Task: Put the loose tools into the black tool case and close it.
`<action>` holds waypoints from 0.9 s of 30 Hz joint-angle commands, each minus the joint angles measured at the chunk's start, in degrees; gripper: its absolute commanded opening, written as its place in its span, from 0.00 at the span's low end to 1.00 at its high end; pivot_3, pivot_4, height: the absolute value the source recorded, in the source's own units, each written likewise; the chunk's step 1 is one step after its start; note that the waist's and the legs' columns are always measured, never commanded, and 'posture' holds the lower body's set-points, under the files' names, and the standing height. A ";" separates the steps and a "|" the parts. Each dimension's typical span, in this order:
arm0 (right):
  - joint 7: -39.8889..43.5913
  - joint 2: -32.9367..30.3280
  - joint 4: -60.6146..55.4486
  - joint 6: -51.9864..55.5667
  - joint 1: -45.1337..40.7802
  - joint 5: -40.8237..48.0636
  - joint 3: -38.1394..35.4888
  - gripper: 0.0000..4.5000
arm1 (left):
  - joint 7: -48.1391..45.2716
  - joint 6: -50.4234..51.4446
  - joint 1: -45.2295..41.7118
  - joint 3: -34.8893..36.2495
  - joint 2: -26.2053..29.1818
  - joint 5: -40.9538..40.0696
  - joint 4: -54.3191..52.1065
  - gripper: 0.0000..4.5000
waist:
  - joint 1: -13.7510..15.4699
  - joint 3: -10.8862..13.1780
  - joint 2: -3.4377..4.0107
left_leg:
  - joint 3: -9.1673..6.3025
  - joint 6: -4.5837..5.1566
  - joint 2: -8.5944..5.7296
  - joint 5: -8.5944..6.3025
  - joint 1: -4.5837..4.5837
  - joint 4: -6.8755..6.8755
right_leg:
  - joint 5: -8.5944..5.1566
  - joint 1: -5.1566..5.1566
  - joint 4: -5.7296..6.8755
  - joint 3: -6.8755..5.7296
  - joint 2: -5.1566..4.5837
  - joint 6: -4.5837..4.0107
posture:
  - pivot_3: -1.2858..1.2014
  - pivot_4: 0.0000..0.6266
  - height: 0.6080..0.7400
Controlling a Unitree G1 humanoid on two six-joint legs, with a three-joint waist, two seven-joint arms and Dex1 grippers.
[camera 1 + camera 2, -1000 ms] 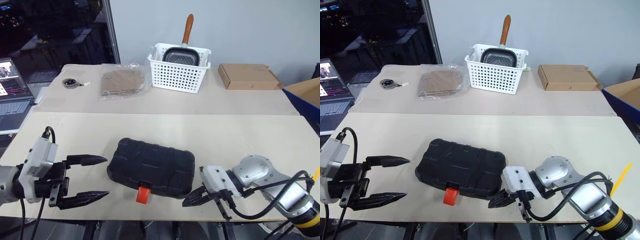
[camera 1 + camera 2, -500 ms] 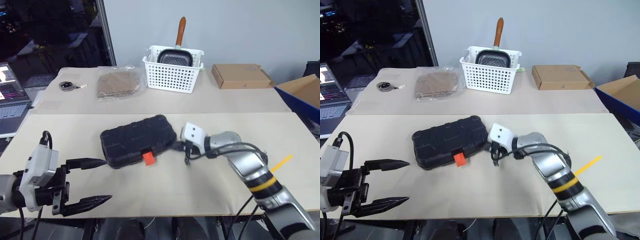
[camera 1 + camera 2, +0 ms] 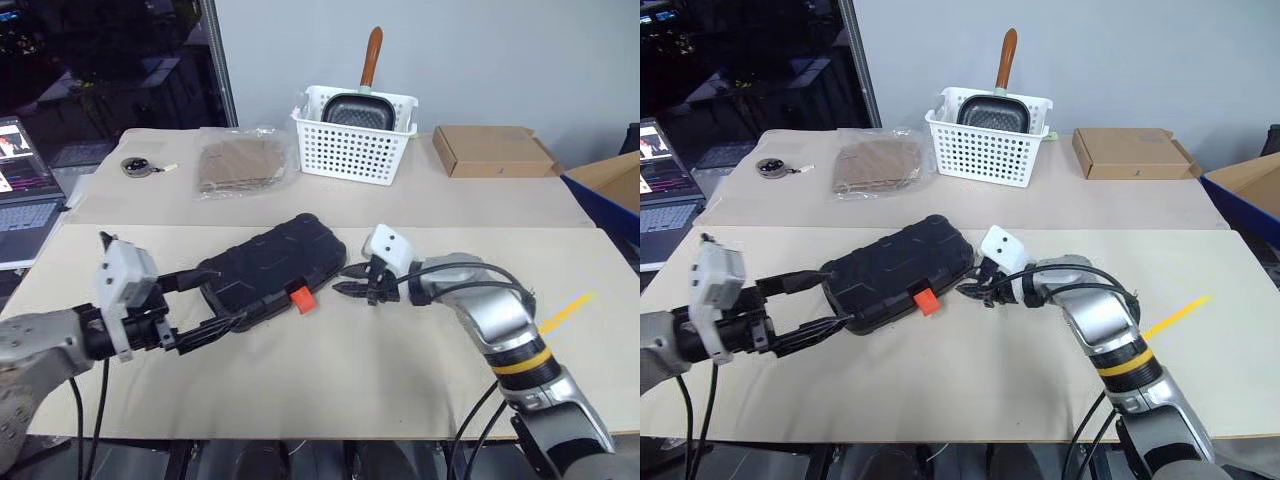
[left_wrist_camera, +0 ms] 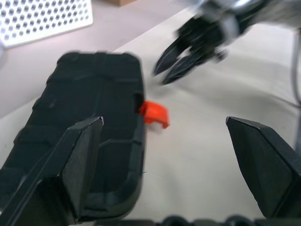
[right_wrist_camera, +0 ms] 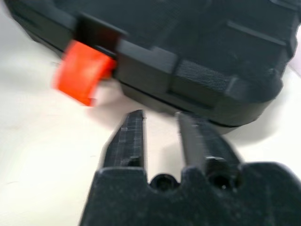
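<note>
From the head camera, the black tool case (image 3: 268, 266) lies shut on the desk (image 3: 420, 370); the left hand (image 3: 205, 304), spread wide, straddles its near end, so steady it there. In the right wrist view, the right hand (image 5: 162, 136) (slightly parted, empty) should lift the orange latch (image 5: 81, 71). The white basket (image 3: 358, 132) sits well clear.

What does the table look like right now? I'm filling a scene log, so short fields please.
case: black tool case, closed, lying flat and skewed on the near table
latch: orange latch sticks out toward the right gripper
left gripper: left gripper, fingers wide apart at the case's near end
right gripper: right gripper, fingers slightly apart, just off the case's corner
behind: white basket holding a pan; cardboard box
</note>
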 commanded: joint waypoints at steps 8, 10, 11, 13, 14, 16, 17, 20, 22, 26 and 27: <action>-12.02 9.38 -2.08 11.64 0.04 0.27 3.66 0.85 | -5.07 -4.88 -8.43 -14.43 -0.10 12.87 15.93 1.00 | -0.16 0.00 0.00 | 0.01 -0.01 -0.01 0.00 -0.04 0.01 | 0.00 -0.08 0.03 0.01 0.06 -0.01 | 0.52 0.24 1.00; -13.44 10.41 -2.18 13.37 -0.56 0.21 3.99 0.85 | -6.02 -5.36 -9.19 -15.00 0.06 13.56 16.51 1.00 | -0.08 0.00 0.00 | 0.02 -0.01 -0.03 0.00 -0.10 0.01 | 0.00 -0.10 0.02 0.01 0.00 0.00 | 0.52 0.24 1.00; -14.06 11.04 -2.29 14.12 -0.77 0.49 3.89 0.85 | -6.43 -5.45 -9.46 -15.12 0.09 13.70 16.61 1.00 | -0.06 0.00 0.00 | 0.02 0.00 -0.05 0.00 -0.10 0.01 | 0.00 -0.10 0.01 0.01 -0.03 0.00 | 0.52 0.24 1.00; -14.93 12.13 -3.04 16.69 -1.08 1.63 3.58 0.85 | -7.08 -5.51 -9.71 -15.23 0.14 14.02 16.59 1.00 | -0.05 0.00 0.00 | 0.03 0.00 -0.07 -0.01 -0.11 0.01 | -0.01 -0.10 0.01 0.00 -0.07 0.03 | 0.52 0.24 1.00; -15.27 12.41 -3.44 17.73 -1.21 2.03 3.56 0.85 | -7.45 -5.68 -9.70 -15.31 0.22 14.38 16.46 1.00 | -0.07 0.00 0.00 | 0.02 0.00 -0.06 0.00 -0.11 0.01 | -0.01 -0.10 0.01 0.00 -0.06 0.04 | 0.52 0.24 1.00; -15.97 12.69 -3.80 19.00 -1.41 2.19 3.78 0.85 | -8.20 -5.77 -9.38 -15.40 0.38 14.58 15.72 1.00 | -0.09 0.00 0.00 | 0.00 0.00 -0.05 0.00 -0.11 0.01 | -0.01 -0.10 0.03 -0.01 -0.04 0.03 | 0.52 0.24 1.00; -16.41 12.81 -3.84 19.50 -1.52 2.10 3.83 0.85 | -8.50 -5.85 -9.25 -15.46 0.47 14.75 15.40 1.00 | -0.08 0.00 0.00 | 0.00 0.00 -0.04 -0.01 -0.11 0.01 | -0.01 -0.10 0.03 -0.01 -0.03 0.03 | 0.52 0.24 1.00; -17.47 13.21 -3.98 20.49 -1.76 2.07 3.50 0.85 | -9.81 -6.35 -9.00 -15.52 0.48 14.88 14.81 1.00 | -0.15 0.00 0.00 | 0.00 0.00 -0.05 -0.01 -0.12 0.01 | -0.02 -0.11 0.02 -0.02 -0.04 0.04 | 0.52 0.24 1.00; -17.99 13.55 -4.38 21.23 -2.05 2.45 3.16 0.85 | -10.32 -6.68 -8.96 -15.63 0.55 15.49 14.95 1.00 | -0.18 0.00 0.00 | 0.00 0.01 -0.05 -0.01 -0.14 0.01 | -0.02 -0.11 0.00 -0.01 -0.04 0.04 | 0.52 0.24 1.00; -18.88 14.24 -5.09 22.41 -2.33 2.93 3.17 0.85 | -11.16 -7.29 -9.21 -15.96 0.33 16.61 15.76 1.00 | -0.18 0.00 0.00 | 0.00 0.01 -0.05 -0.01 -0.28 0.01 | -0.02 -0.27 0.02 -0.01 -0.04 0.05 | 0.52 0.24 1.00; -19.16 14.48 -5.18 22.60 -2.34 3.02 3.21 0.85 | -11.30 -7.34 -9.28 -16.02 0.27 16.79 15.81 1.00 | -0.16 0.00 0.00 | 0.00 0.01 -0.05 -0.01 -0.30 0.01 | -0.02 -0.29 0.02 -0.01 -0.03 0.05 | 0.52 0.24 1.00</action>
